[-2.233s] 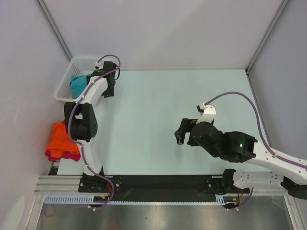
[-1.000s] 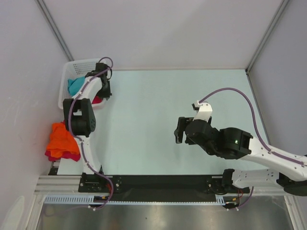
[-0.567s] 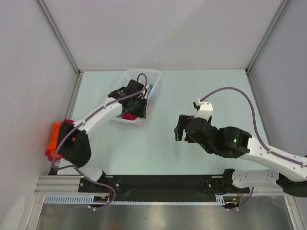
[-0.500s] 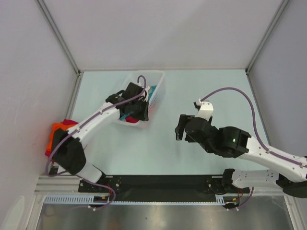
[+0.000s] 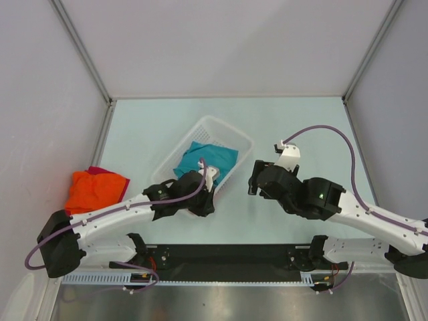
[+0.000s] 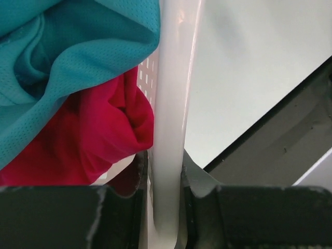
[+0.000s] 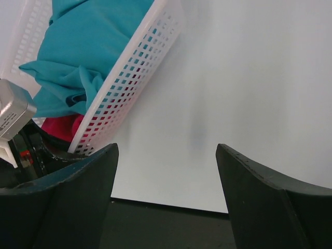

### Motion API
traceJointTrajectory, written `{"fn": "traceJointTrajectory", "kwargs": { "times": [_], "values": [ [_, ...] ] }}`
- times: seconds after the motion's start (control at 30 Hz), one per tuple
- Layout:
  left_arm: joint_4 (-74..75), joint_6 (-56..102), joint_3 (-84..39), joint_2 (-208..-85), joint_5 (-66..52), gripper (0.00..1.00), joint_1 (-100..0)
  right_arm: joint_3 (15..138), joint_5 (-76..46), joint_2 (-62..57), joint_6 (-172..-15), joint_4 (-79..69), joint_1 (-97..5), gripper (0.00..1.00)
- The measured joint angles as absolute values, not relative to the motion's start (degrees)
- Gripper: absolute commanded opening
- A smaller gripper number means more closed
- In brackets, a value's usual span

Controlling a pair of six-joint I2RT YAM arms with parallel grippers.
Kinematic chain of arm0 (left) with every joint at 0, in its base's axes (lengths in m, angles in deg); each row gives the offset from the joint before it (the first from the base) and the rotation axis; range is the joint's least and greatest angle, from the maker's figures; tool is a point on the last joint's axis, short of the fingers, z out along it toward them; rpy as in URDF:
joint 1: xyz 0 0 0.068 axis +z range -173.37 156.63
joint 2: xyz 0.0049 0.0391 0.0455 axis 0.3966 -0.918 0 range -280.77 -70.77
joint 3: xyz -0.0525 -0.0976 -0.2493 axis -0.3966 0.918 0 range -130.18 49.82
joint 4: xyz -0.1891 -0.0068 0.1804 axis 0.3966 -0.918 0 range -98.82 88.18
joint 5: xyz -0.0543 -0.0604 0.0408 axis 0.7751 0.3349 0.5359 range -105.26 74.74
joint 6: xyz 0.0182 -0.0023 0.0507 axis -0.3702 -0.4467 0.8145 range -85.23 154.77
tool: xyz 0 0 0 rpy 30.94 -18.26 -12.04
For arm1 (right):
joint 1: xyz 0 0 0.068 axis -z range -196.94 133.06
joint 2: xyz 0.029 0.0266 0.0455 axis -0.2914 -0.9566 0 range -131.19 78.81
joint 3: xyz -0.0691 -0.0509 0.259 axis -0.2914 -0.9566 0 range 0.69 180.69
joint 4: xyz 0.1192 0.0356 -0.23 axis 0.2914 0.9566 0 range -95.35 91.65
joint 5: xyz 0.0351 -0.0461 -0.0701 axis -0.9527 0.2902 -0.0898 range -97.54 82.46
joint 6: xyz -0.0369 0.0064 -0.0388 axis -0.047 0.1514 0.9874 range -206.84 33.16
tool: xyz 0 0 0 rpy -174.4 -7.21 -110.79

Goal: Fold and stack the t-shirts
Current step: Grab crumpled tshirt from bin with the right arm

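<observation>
A teal t-shirt point(image 5: 207, 159) lies on top in the white lattice basket point(image 5: 245, 148) at mid-table, with a red t-shirt point(image 6: 93, 140) under it. My left gripper point(image 5: 204, 194) is shut on the basket's near rim point(image 6: 174, 104), one finger inside and one outside. In the left wrist view the teal t-shirt point(image 6: 78, 57) spills toward that rim. An orange t-shirt point(image 5: 97, 187) lies on a magenta one point(image 5: 100, 170) at the table's left edge. My right gripper point(image 5: 253, 179) hovers open just right of the basket point(image 7: 140, 67), holding nothing.
The black rail with both arm bases point(image 5: 227, 257) runs along the near edge. Grey walls enclose the table at the back and sides. Bare table surface point(image 5: 307, 127) lies right of and behind the basket.
My left arm has dragged the basket from the far left corner to mid-table, close to the near edge. The right gripper has stayed almost in place, open.
</observation>
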State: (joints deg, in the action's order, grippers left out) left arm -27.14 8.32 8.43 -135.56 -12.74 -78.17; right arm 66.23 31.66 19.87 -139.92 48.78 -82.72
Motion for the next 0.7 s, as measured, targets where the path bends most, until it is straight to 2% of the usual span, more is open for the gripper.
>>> {"fn": "traceJointTrajectory", "kwargs": {
  "times": [0.03,0.13,0.3,0.4,0.57,0.7],
  "values": [
    [-26.53,8.34,8.74,-135.54,-13.48,0.45,-78.65,66.23,31.77,19.85,-139.94,48.78,-82.65,0.82],
    [-25.72,5.87,9.04,-135.63,-13.11,0.68,-78.81,66.23,32.06,19.76,-139.96,48.78,-82.43,0.81],
    [-25.78,1.41,9.59,-137.68,-10.0,0.85,-78.74,66.23,31.95,18.45,-140.2,48.75,-82.37,0.81],
    [-24.52,-0.32,9.66,-138.4,-8.58,0.99,-78.74,66.23,31.79,17.64,-140.44,48.75,-82.41,0.81],
    [-23.55,-1.91,9.98,-137.44,-8.1,1.0,-79.24,66.23,31.64,17.53,-141.12,48.93,-82.5,0.81],
    [-27.18,-1.65,9.66,-131.82,-10.99,0.99,-79.4,65.53,31.66,17.75,-141.76,49.06,-82.5,0.81]
  ]
}}
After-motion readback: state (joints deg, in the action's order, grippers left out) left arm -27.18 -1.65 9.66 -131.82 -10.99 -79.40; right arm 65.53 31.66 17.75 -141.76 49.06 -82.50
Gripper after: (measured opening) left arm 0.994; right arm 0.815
